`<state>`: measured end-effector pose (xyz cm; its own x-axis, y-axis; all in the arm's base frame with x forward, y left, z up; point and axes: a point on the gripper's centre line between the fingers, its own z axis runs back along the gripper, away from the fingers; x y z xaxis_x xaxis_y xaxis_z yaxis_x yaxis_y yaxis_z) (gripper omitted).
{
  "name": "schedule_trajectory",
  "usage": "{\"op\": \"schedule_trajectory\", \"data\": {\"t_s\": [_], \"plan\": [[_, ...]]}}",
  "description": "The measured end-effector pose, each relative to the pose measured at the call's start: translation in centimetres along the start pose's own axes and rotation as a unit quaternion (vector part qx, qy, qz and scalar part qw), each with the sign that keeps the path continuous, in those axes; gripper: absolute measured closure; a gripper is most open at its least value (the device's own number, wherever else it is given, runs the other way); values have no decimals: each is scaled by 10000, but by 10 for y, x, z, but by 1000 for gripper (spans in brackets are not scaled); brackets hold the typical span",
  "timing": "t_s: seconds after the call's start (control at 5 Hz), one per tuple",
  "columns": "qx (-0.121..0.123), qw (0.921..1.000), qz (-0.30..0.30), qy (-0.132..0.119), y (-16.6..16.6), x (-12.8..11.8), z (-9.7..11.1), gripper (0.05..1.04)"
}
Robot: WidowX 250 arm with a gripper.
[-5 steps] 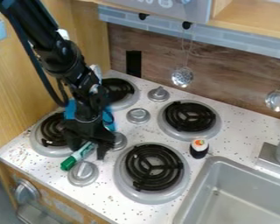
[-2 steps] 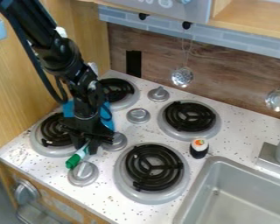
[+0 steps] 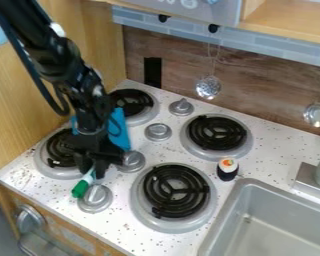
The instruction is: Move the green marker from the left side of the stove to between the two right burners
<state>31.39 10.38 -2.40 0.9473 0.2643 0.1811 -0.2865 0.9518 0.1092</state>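
- Landmark for all places: the front knob [image 3: 94, 198], the one nearest the counter's front edge.
- Gripper [image 3: 92, 174]: located just behind the front knob, pointing down. Jaws appear clenched on a green-capped marker [image 3: 80, 188]; firmness of the hold cannot be verified.
- Marker: slanted, capped end low and at the view-left edge of the front knob. Contact between cap and knob cannot be confirmed. Far end hidden among the fingers.
- Adjacent items: second knob [image 3: 132, 161] behind and to the view right of the front knob; blue item [image 3: 120, 136] farther behind it; coil burner [image 3: 176, 192] to its view right; sushi-like toy [image 3: 227, 170] well beyond that burner.
- Handling, as judged: keep steady, even pressure on the barrel, since the hold looks close to one end and the capped end could swing.
- Clearance, as judged: any lift should go straight up first, clearing the front knob before sideways travel.
- Risk, as judged: turning the wrist low could catch the cap on the front knob and twist the marker loose.
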Motion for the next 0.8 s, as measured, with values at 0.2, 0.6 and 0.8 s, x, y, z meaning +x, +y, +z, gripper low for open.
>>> {"op": "schedule_trajectory", "data": {"t_s": [0.2, 0.6, 0.8], "plan": [[-204, 9989, 73, -419, 0, 9, 40, 724], [-535, 9978, 16, -387, -15, 11, 59, 724], [-724, 9969, -170, -258, -45, 19, 56, 724]]}}
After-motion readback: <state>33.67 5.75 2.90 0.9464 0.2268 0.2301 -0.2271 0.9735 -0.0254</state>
